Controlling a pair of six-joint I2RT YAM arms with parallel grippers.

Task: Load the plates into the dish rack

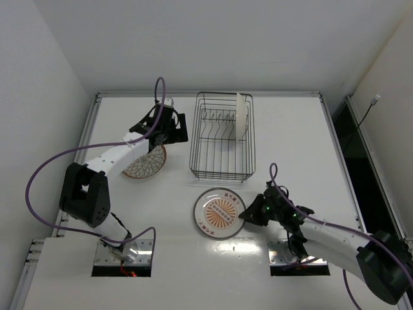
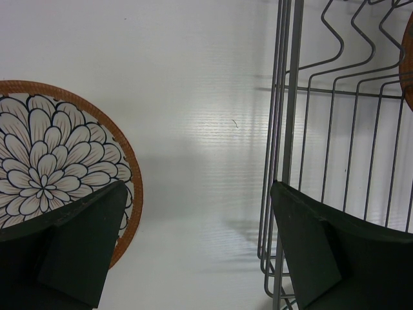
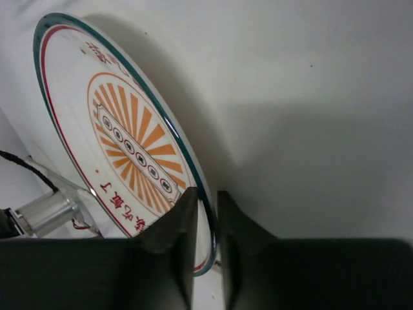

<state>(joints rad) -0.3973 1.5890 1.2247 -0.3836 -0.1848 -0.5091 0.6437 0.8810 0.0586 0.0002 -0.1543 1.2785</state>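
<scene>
While the right jaws were closed on the near-right rim of the medallion plate (image 1: 219, 213), that plate sat on the bench (image 1: 290, 142) just in front of the dish rack (image 1: 222, 137); whether it lay flat or tipped could not be told. The left jaws stood wide open over bare bench, gripping nothing, between the scale-patterned plate (image 1: 145, 161) on their left and the rack's side wall on their right. A third plate (image 1: 242, 116) stood upright on edge at the rack's far right.

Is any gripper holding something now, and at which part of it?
The right gripper pinches the medallion plate at its rim. The left gripper is open and holds nothing.
</scene>
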